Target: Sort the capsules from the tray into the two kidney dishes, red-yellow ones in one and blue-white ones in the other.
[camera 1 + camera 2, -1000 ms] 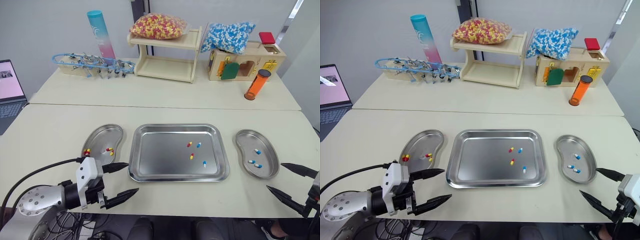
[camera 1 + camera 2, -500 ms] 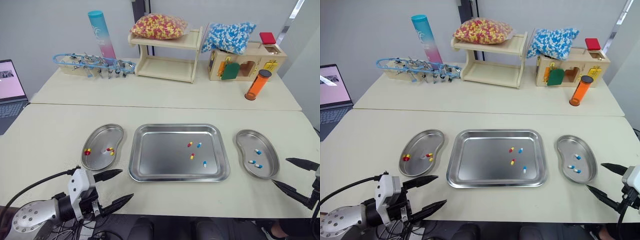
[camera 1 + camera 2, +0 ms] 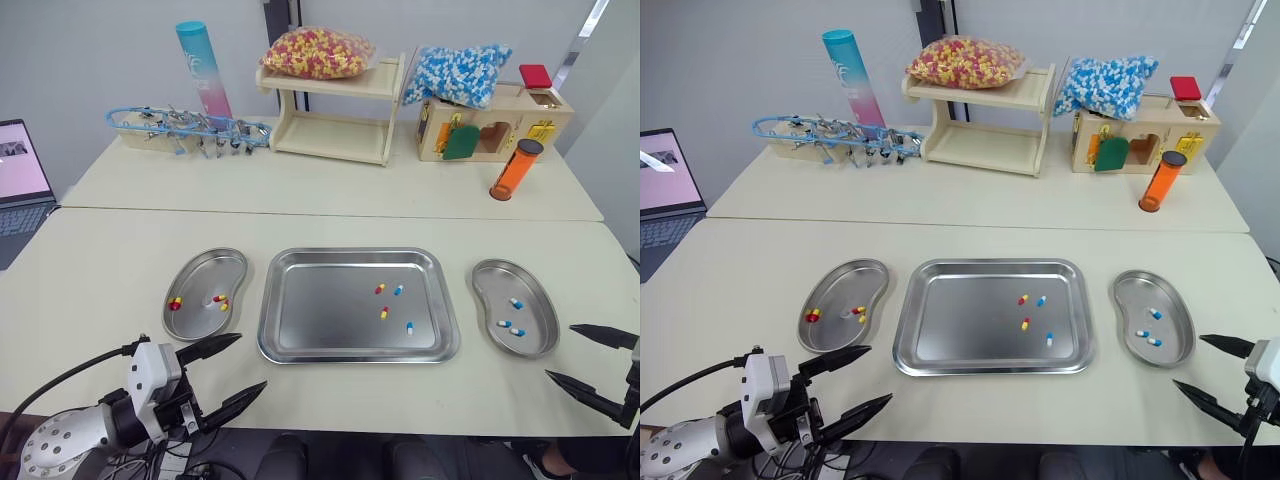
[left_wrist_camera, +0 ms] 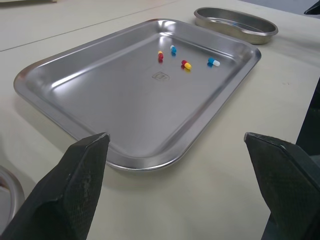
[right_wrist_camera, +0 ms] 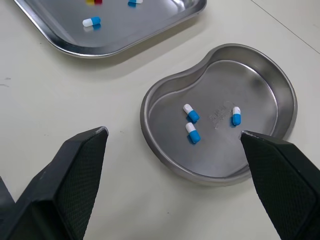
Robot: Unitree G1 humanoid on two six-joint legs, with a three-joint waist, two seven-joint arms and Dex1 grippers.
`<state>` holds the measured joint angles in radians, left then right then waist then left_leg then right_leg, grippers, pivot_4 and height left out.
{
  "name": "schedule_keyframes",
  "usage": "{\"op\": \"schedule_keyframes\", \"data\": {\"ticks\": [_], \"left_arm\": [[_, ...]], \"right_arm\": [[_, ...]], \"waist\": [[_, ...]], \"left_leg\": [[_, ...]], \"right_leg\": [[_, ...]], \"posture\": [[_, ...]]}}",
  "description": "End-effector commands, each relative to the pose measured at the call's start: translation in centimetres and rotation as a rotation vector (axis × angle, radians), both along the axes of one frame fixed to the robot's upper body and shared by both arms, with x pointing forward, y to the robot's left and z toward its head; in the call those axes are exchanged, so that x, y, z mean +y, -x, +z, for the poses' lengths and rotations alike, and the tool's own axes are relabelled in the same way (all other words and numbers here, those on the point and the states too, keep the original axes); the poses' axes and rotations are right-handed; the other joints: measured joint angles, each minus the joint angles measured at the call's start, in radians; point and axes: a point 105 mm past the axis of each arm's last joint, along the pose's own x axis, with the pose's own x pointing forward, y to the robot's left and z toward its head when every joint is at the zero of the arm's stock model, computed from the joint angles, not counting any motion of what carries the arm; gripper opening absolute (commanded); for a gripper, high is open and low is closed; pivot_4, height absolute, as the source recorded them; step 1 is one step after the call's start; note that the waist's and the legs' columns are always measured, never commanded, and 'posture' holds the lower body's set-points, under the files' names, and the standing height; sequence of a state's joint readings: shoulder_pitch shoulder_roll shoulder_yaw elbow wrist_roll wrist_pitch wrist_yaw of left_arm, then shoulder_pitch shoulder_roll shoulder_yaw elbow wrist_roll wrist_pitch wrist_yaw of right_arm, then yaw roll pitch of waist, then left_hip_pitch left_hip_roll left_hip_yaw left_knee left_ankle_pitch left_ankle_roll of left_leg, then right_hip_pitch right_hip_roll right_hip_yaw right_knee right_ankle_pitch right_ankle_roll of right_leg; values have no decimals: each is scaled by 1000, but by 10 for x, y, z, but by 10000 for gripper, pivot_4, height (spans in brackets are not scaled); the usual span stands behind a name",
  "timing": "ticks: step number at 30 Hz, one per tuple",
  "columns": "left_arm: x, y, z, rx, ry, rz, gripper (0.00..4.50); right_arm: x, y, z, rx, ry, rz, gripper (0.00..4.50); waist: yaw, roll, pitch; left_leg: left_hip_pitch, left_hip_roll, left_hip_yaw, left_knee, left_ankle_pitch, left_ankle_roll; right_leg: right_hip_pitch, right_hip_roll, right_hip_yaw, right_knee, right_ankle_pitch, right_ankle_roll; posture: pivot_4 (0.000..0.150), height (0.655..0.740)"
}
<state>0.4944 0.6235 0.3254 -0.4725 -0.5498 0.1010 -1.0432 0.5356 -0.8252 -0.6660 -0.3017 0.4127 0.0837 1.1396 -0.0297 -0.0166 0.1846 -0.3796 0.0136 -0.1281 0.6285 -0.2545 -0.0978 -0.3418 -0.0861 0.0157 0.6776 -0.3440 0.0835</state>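
As the head view has it, the left pincer point(image 3: 252, 360) and right pincer point(image 3: 560, 350) hang released at the counter's point(image 3: 120, 260) near edge, with four capsules point(image 3: 383, 312) lying in the tray point(image 3: 320, 310). Left wrist view: those capsules sit well apart from its spread fingers point(image 4: 85, 165). Right wrist view: three blue-white capsules point(image 5: 192, 134) lie in the right dish point(image 5: 250, 80).

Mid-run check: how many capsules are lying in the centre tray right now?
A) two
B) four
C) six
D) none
B: the tray holds two red-yellow capsules and two blue-white capsules, four in all.
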Motion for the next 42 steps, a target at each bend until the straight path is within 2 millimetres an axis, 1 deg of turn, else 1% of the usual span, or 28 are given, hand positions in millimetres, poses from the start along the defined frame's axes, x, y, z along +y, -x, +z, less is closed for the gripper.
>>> {"op": "schedule_keyframes", "data": {"ticks": [1,4,10,15,20,24,27,28,29,33,36,39,42], "left_arm": [[-1,0,9,-39,-1,-12,44669],[-2,0,10,-41,0,-15,44669],[-4,0,13,-39,7,-18,44669],[-4,1,14,-4,6,-14,44669],[-6,-2,19,22,16,-11,44669],[-18,-10,21,16,-27,-16,44669],[-37,-14,21,26,-30,-14,44669],[-41,-15,20,32,-35,-12,44669],[-49,-16,20,42,-22,-8,44669],[-70,-21,21,54,20,-8,44669],[-81,-25,20,60,46,-19,44669],[-88,-34,18,58,65,-17,38769],[-95,-42,16,60,66,-10,28894]], "right_arm": [[5,-1,9,-27,12,25,45000],[9,-2,10,-23,13,41,45000],[29,-8,17,-34,-21,111,45000],[41,-9,19,-39,-32,161,45000],[52,-13,20,-55,-58,191,45000],[67,-9,19,-46,-89,232,45000],[76,-6,16,-47,-109,235,45000],[78,-6,15,-47,-113,234,45000],[80,-4,14,-42,-120,235,45000],[86,-1,12,-31,-133,236,45000],[87,0,12,-24,-139,238,45000],[87,1,10,-17,-145,240,45000],[85,1,6,-14,-151,237,45000]], "waist": [[0,0,0],[1,0,0],[0,0,0],[1,0,0],[1,0,0],[1,0,0],[1,0,0],[1,0,0],[1,0,0],[2,0,0],[1,0,0],[2,0,0],[2,0,0]], "left_leg": [[0,0,0,0,0,0],[0,0,0,0,0,0],[0,0,0,0,0,0],[0,0,0,0,0,0],[0,0,-1,0,0,0],[0,0,-1,0,0,0],[0,0,-1,0,0,0],[0,0,-1,0,0,0],[0,0,-1,0,0,0],[0,0,-2,0,0,0],[0,0,-1,0,0,0],[0,0,-1,0,0,0],[0,0,-1,1,0,0]], "right_leg": [[0,0,0,0,0,0],[0,0,0,0,0,0],[0,0,0,0,0,0],[0,0,0,0,0,0],[0,0,-1,0,0,0],[0,0,-1,0,0,0],[0,0,-1,0,0,0],[1,0,-1,0,0,0],[1,0,-1,0,0,0],[1,0,-1,0,0,0],[1,0,-1,0,0,0],[1,0,-1,0,0,0],[1,0,-1,0,0,0]], "posture": [[1500,7400],[1500,7400],[1500,7400],[1500,7400],[1500,7400],[1500,7400],[1500,7400],[1500,7400],[1500,7400],[1500,7400],[1500,7400],[1500,7400],[1500,7400]]}}
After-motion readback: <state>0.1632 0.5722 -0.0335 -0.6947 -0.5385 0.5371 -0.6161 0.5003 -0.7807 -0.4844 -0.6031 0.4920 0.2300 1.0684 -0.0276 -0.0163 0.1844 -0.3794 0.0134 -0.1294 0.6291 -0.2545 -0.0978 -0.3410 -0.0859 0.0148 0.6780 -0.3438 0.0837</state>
